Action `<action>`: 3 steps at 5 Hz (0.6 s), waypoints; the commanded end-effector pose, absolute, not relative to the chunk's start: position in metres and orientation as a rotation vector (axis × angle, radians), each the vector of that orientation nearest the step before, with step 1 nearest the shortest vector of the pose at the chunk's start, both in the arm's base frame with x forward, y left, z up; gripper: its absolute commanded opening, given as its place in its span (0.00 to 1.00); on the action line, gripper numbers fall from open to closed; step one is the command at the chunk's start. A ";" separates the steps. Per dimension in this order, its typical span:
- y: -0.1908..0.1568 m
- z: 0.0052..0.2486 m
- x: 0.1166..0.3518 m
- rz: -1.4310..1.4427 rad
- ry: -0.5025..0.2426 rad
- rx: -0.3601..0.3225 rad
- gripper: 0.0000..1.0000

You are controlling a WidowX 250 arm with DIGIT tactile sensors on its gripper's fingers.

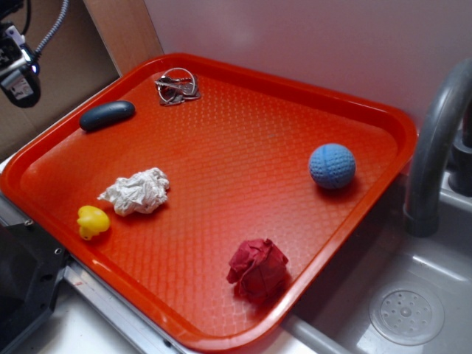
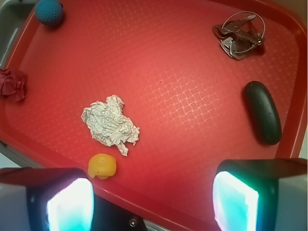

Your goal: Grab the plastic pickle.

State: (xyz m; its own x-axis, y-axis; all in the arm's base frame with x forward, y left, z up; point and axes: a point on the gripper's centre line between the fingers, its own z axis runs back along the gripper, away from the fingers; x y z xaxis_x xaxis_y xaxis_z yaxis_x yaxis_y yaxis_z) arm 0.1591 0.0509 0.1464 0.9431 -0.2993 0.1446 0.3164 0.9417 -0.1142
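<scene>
Pickle: a dark, smooth, oval pickle (image 1: 107,115) is seen lying flat on the tray (image 1: 243,147), near its far-left corner in the exterior view, just inside the rim. In the wrist view it (image 2: 262,111) sits by the tray's right edge.

Neighbours: a bunch of keys (image 1: 177,88) is set beside the pickle, apart from it. White paper (image 2: 110,124) and a duck (image 2: 101,166) lie well apart from it, toward the other side of the wrist view. A blue ball (image 1: 332,166) and red paper (image 1: 257,269) are farther still.

Gripper: the gripper (image 2: 154,197) is seen at the top left of the exterior view and in the wrist view, as two lit fingers at the bottom edge. The jaws are spread wide and nothing is held between them.

Key relation: the pickle is placed ahead of the jaws and off to the right in the wrist view, roughly above the right finger (image 2: 236,199) rather than centred in the gap. Its long axis runs nearly up-down in that view, slightly tilted, so it points roughly along the line of approach.

Height: the gripper appears to be held well above the tray; contact with the pickle is not shown.

Next move, judged: a shift toward the pickle's side would be needed, then a descent, with the jaws closing across the short width.

Risk, judged: the tray rim lies close to the pickle, so the outer finger may be crowded.
</scene>
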 end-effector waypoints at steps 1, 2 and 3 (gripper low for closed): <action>0.072 0.109 0.209 -0.520 -0.211 0.099 1.00; 0.086 0.091 0.219 -0.568 -0.232 0.072 1.00; 0.103 0.076 0.229 -0.523 -0.196 0.034 1.00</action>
State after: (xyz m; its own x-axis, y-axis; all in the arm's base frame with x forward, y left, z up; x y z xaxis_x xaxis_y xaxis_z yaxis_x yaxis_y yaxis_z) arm 0.2196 0.0999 0.0629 0.8584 -0.4906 0.1498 0.4913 0.8703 0.0350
